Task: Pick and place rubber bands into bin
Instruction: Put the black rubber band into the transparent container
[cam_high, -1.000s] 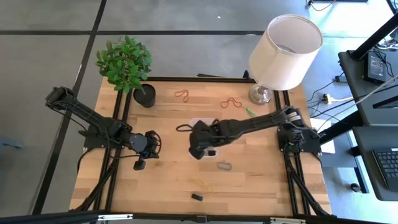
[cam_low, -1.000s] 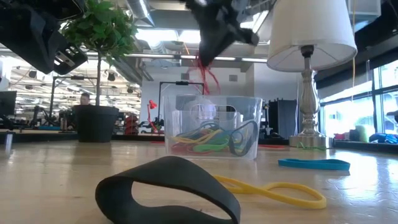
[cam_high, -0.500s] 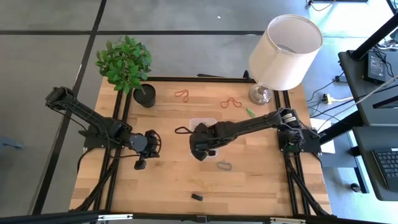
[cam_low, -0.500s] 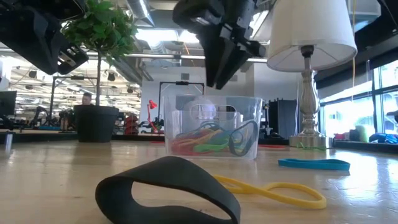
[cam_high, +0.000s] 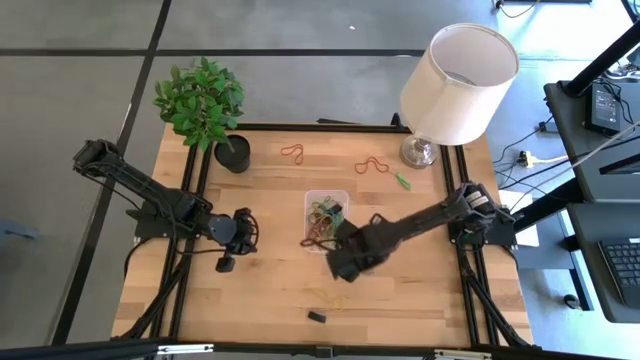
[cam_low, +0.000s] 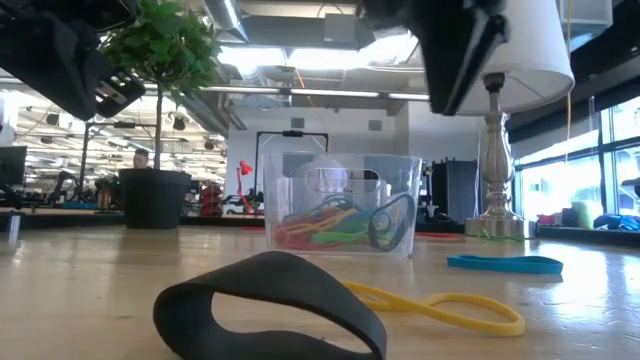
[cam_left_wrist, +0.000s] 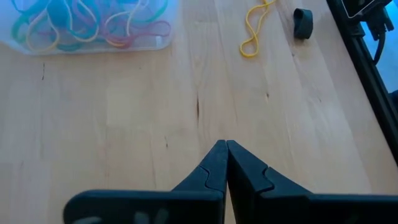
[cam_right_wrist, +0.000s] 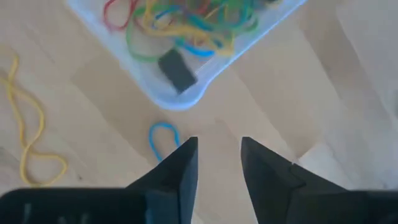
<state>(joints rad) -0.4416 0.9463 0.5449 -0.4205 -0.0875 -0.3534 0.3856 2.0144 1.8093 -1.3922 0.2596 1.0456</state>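
My right arm has swung off the clear rectangular plastic bin (cam_high: 327, 214) toward the near side of the pale wooden counter (cam_high: 270, 290). The right tool (cam_right_wrist: 216, 163) now hangs empty, fingers parted a little, over a small blue rubber band (cam_right_wrist: 163, 137) just beside the bin's corner. I'd centre the gap on that loop and descend straight. The left tool (cam_left_wrist: 226, 163), fingers pressed together, waits left. The low view shows the black band (cam_low: 268, 305) and yellow band (cam_low: 445, 306) nearest.

Overhead, table-level and wrist views sharing bin (cam_high: 326, 212)
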